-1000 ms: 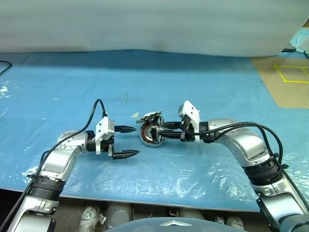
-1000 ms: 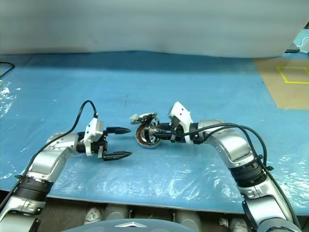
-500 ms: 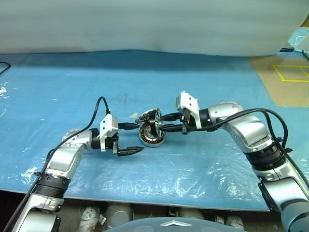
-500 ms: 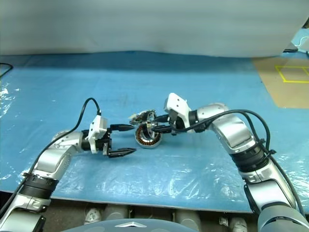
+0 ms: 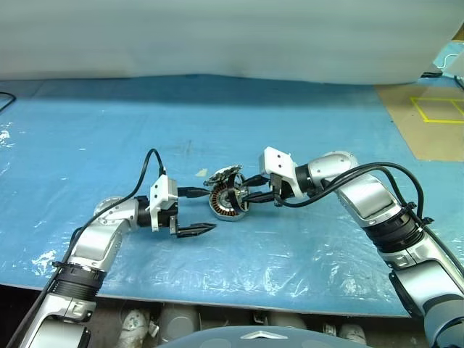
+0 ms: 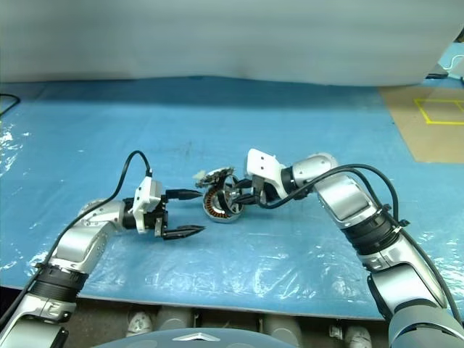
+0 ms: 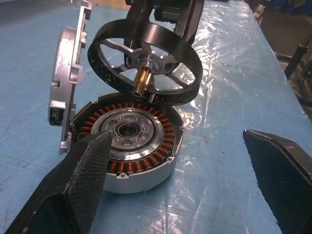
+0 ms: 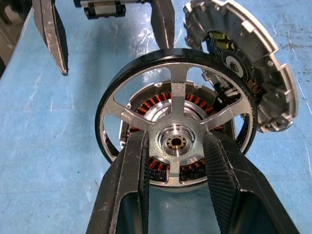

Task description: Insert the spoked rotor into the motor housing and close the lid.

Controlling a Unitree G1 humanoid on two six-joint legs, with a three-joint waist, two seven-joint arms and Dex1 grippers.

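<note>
Counting one spoked rotor [image 8: 175,141], six silver spokes radiating from one hub, one brass-coloured shaft end at centre. Counting one motor housing [image 7: 127,144], carrying one ring of copper-coloured windings around one silver hub. Counting one lid [image 7: 68,95], standing on edge just beside the housing. Counting two grippers: one left gripper [image 5: 194,212] and one right gripper [image 6: 233,194], each showing two black fingers, four fingers altogether. Counting one blue sheet [image 5: 87,130] lying under everything, and one tan floor patch [image 5: 428,123] bearing one yellow taped outline. Seeing one black cable [image 5: 147,165] looping off the left wrist.
</note>
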